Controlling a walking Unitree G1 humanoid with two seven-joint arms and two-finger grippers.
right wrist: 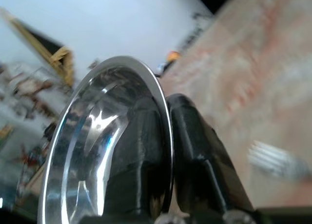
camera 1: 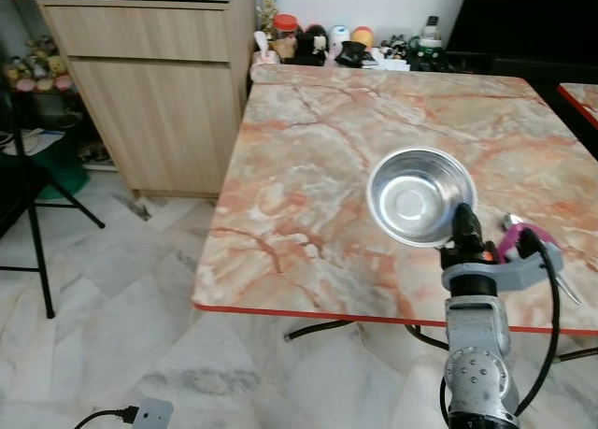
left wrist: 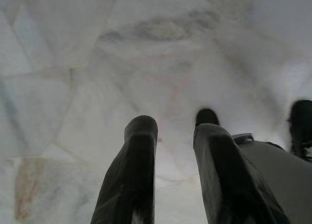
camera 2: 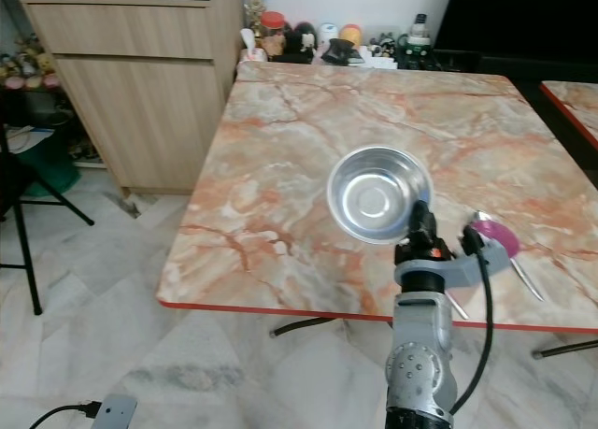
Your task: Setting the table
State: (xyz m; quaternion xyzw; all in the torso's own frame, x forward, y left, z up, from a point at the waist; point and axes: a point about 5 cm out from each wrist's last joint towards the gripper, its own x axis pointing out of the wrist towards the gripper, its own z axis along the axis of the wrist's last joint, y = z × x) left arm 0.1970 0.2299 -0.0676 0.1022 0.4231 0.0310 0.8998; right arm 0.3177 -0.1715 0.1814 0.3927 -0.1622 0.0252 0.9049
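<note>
Landmark: marble table point(camera 1: 308, 158), orange-veined top with a red edge.

Steel bowl point(camera 1: 420, 196) is held above the table, toward its near right part, upright and empty. Right gripper point(camera 1: 464, 225) is at the bowl's near rim. In the right wrist view the rim point(right wrist: 165, 116) runs between the two black fingers point(right wrist: 139, 151), one inside the bowl and one outside, clamped on it. Bowl is lifted clear of the tabletop.

A pink utensil point(camera 1: 515, 237) and a fork point(right wrist: 275, 161) lie on the table just right of the bowl, near the table's front edge, partly hidden by the arm.

Left gripper point(left wrist: 173, 136) hangs beside the table over the pale floor tiles point(left wrist: 97, 63), fingers parted and holding nothing.

Beyond the table's far edge: a row of jars and small figurines point(camera 1: 318, 41). Left of the table stands a wooden cabinet point(camera 1: 149, 74).
</note>
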